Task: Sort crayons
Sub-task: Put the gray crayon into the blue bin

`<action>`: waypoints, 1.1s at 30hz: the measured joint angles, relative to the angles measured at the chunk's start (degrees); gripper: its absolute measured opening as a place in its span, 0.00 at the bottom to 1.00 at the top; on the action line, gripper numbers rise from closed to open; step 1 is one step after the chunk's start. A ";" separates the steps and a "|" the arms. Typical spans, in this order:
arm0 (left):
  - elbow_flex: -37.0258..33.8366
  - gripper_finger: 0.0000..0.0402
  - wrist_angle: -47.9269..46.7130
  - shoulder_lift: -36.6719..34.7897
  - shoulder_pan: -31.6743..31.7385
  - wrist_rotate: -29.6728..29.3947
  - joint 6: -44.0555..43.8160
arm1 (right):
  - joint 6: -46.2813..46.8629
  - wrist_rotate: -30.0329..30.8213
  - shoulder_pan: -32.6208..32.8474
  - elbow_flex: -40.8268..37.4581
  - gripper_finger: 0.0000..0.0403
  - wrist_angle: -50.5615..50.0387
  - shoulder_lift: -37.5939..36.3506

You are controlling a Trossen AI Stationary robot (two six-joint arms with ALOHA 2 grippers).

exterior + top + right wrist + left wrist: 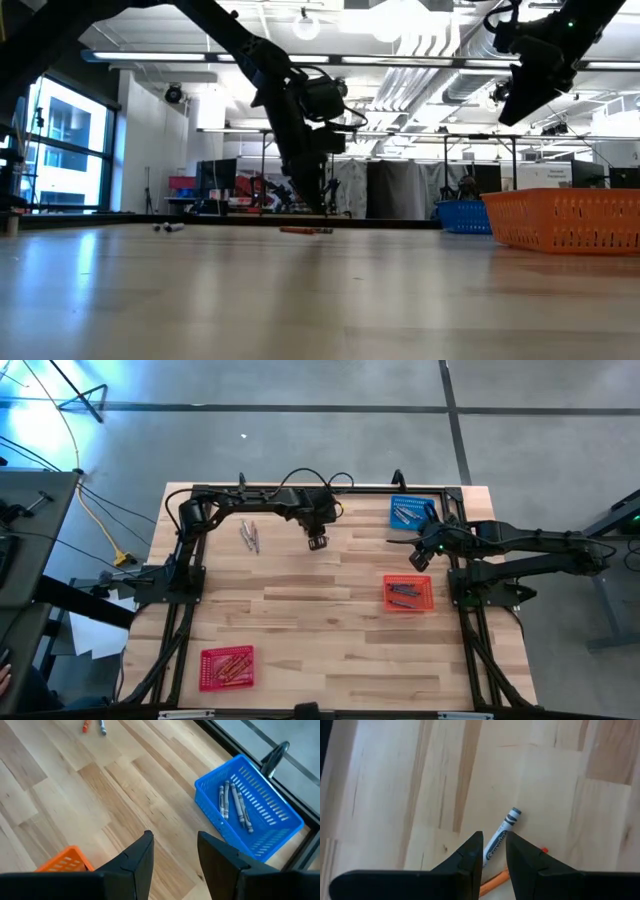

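Observation:
My left gripper (317, 543) reaches over the far middle of the table, part open above a grey-blue crayon (506, 824). An orange crayon (305, 230) lies flat on the wood just beside it. More loose crayons (250, 537) lie to its left near the far edge. Grey crayons (232, 802) lie in the blue basket (210, 805) at the far right. An orange basket (387, 595) nearer on the right also holds some. My right gripper (175, 842) hangs open and empty between these two baskets. The grey-blue crayon's wrapped middle (496, 845) shows between my left gripper's two fingers (470, 852), not yet pinched. The fingers come steeply from above and are still above the crayon. Its banded end (514, 813) shows past the fingertips. It lies on the table.
A red basket (205, 670) with orange crayons sits at the near left. The dark frame rails (180, 620) run along the table's left, right and far sides. Bare wood (320, 640) fills the middle and near part.

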 joint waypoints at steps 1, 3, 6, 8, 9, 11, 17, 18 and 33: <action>0.00 0.18 0.01 0.00 0.18 0.24 0.91 | -0.44 0.00 0.00 0.00 0.36 0.44 0.00; 0.00 0.18 -0.54 0.00 0.49 0.46 1.98 | -1.18 0.00 0.00 0.00 0.36 1.44 0.00; 0.00 0.18 -3.48 0.15 0.91 0.58 4.24 | -2.04 -0.02 0.00 0.00 0.36 2.26 0.00; 0.00 0.18 -4.88 0.49 0.98 0.31 5.90 | -2.95 -0.05 0.00 0.00 0.36 2.65 0.00; 0.00 0.17 -5.70 0.52 0.98 0.10 6.33 | -3.00 -0.02 0.00 0.00 0.36 2.73 0.00; 0.00 0.17 -5.97 0.50 0.97 0.05 6.87 | -3.00 -0.02 0.00 0.00 0.36 2.96 0.00; 0.00 0.17 -4.47 0.50 1.29 -0.50 8.54 | -3.00 -0.03 0.00 0.00 0.36 2.99 0.00; 0.00 0.16 -4.37 0.50 1.47 -0.55 8.52 | -3.00 -0.04 0.00 0.00 0.36 3.07 0.00; 0.26 0.14 -3.82 4.22 2.07 -1.08 7.88 | -2.98 -0.05 -0.04 0.00 0.36 3.57 0.04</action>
